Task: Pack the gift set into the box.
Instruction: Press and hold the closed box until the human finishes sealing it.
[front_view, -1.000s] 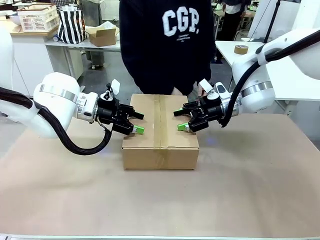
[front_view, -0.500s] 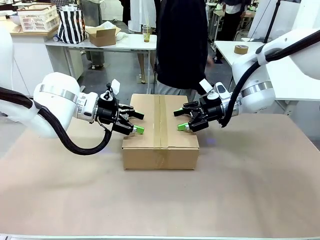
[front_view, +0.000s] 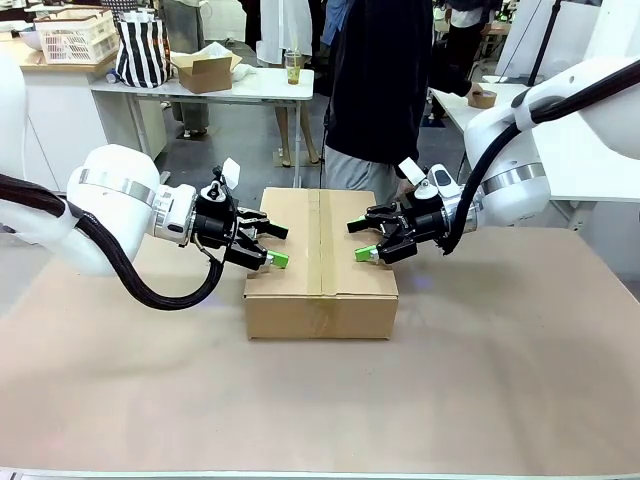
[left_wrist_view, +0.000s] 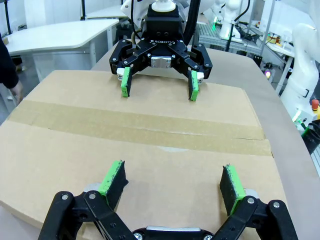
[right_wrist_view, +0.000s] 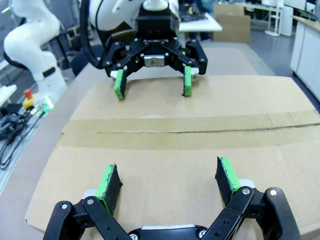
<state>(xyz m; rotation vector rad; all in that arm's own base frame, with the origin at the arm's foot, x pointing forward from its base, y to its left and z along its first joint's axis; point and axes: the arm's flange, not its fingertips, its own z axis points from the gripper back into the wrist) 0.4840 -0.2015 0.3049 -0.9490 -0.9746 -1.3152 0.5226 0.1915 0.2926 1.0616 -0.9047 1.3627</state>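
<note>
- The box (front_view: 320, 262) sits on the brown table (front_view: 500, 360), near its middle, flaps shut, with a tape strip (front_view: 320, 240) running along the top seam.
- The left gripper (front_view: 275, 246) hangs over the box's left half, jaws spread wide, nothing between the green pads (left_wrist_view: 112, 178) (a gap above the cardboard cannot be confirmed).
- The right gripper (front_view: 362, 240) hangs over the box's right half, jaws likewise spread wide and holding nothing.
- The two grippers face each other across the tape strip, well apart.
- In the left wrist view the right gripper shows beyond the tape.
- A person (front_view: 385, 90) in dark clothing stands at the table's far side, behind the box.
</note>
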